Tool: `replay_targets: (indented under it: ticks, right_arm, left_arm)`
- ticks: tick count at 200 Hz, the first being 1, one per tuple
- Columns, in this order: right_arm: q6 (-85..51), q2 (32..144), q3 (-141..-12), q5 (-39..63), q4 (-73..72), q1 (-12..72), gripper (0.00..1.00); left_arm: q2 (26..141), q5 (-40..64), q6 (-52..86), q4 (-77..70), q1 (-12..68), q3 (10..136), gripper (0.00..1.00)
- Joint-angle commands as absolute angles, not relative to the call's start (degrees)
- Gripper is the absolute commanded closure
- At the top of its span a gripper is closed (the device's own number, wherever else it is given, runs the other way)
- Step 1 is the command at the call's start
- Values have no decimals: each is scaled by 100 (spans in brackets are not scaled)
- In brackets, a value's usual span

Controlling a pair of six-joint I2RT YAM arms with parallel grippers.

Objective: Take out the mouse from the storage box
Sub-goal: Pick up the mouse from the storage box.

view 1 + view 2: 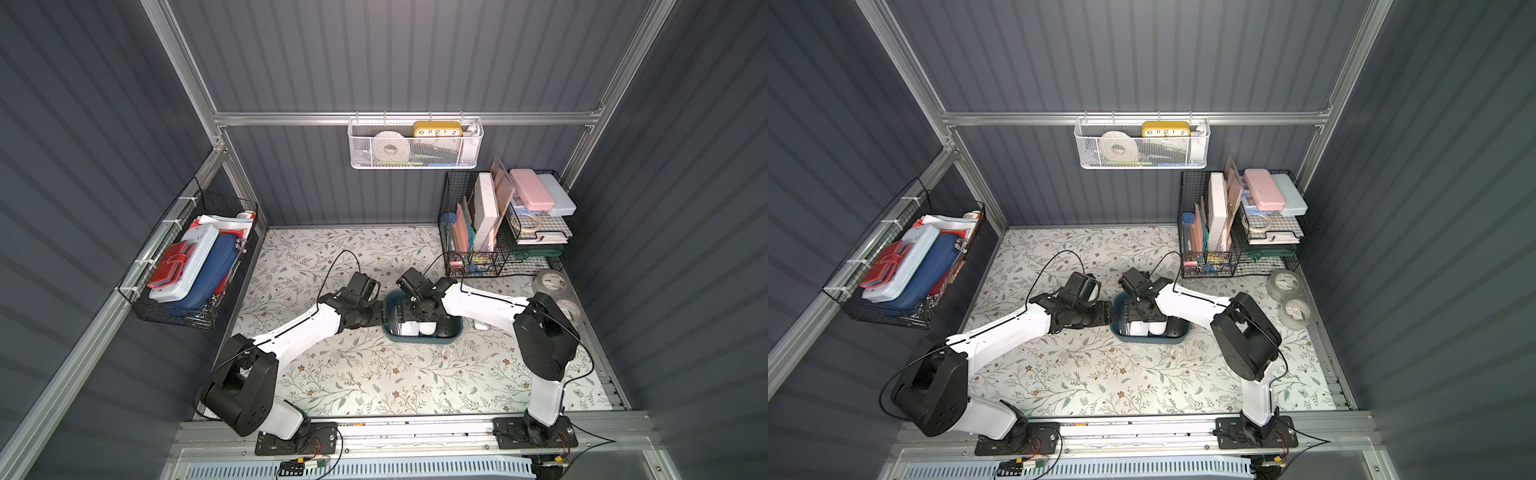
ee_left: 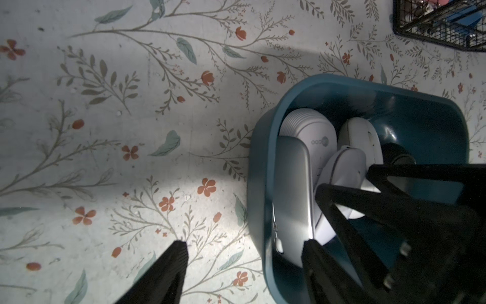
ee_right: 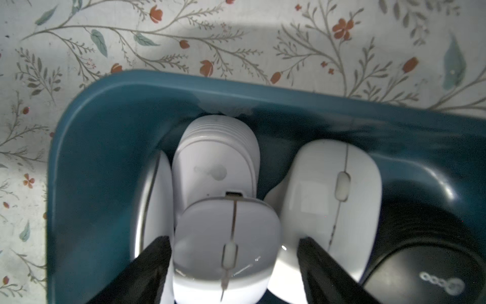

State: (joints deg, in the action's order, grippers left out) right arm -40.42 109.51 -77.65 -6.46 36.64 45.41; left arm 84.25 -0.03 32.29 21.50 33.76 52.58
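Observation:
The dark teal storage box sits mid-table, packed with several mice. My right gripper reaches down into it, open around a white mouse that lies on top. One finger touches the mouse's side and a small gap shows at the other. Beside it lie a ribbed white mouse, another white mouse and a black mouse. My left gripper is open astride the box's end wall, one finger outside over the table, the other inside by a silver mouse.
A small white mouse lies on the table just right of the box. Two tape rolls stand at the right edge. A black wire rack fills the back right corner. A black wall basket and a white mesh basket hang above.

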Motion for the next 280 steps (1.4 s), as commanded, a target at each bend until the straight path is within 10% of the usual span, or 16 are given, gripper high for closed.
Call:
replay_targets:
  ticks: [1, 280]
  right_arm:
    - [-4155, 11135, -7893, -722, 3692, 4570, 20]
    - [-3826, 9521, -7836, -1514, 4782, 4465, 45]
  left_arm:
    - [8153, 8, 3305, 1890, 3363, 5088, 24]
    - [7577, -211, 3332, 1818, 3366, 4712, 6]
